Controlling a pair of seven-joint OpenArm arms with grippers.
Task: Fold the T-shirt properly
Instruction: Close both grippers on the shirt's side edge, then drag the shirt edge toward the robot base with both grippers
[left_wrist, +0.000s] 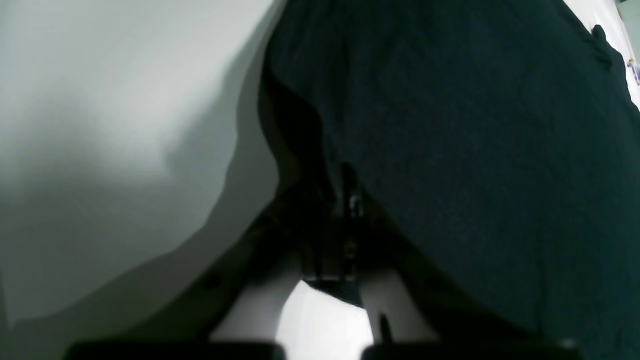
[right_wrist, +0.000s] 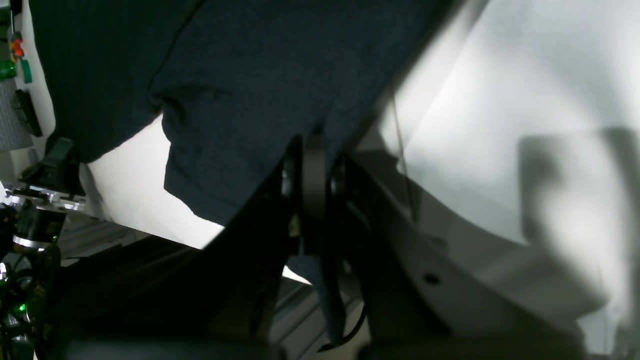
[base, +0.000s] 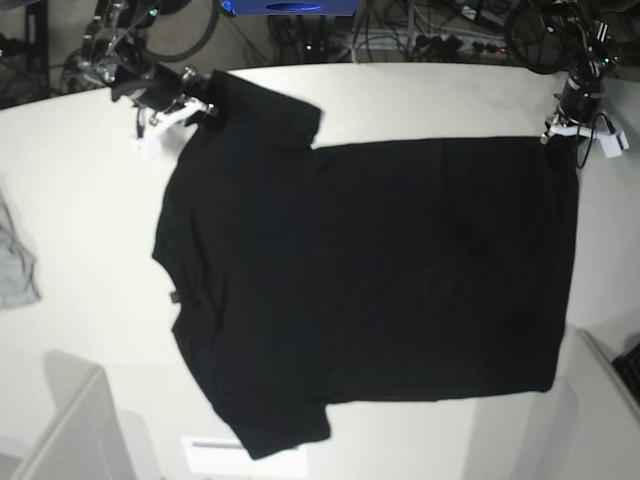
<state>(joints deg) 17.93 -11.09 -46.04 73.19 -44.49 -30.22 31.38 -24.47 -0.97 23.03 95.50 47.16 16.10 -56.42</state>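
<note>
The large black short-sleeved cloth T-shirt (base: 360, 280) is spread out with its far edge held up off the white desk (base: 80, 170) by both grippers, plain black side up, covering most of its middle. Its collar end points toward the base view's left and its hem runs along the right. One sleeve reaches the far left corner; the other lies near the front edge.

The right tool (base: 190, 103) sits at the far sleeve. In the right wrist view its dark fingers (right_wrist: 312, 175) are closed together with black fabric pinched between them.

The left tool (base: 562, 128) sits at the far hem corner. In the left wrist view its fingers (left_wrist: 350, 200) meet under a fold of the cloth, clamping it.

A small grey cloth (base: 15, 265) lies at the desk's left edge, well apart from the shirt.
</note>
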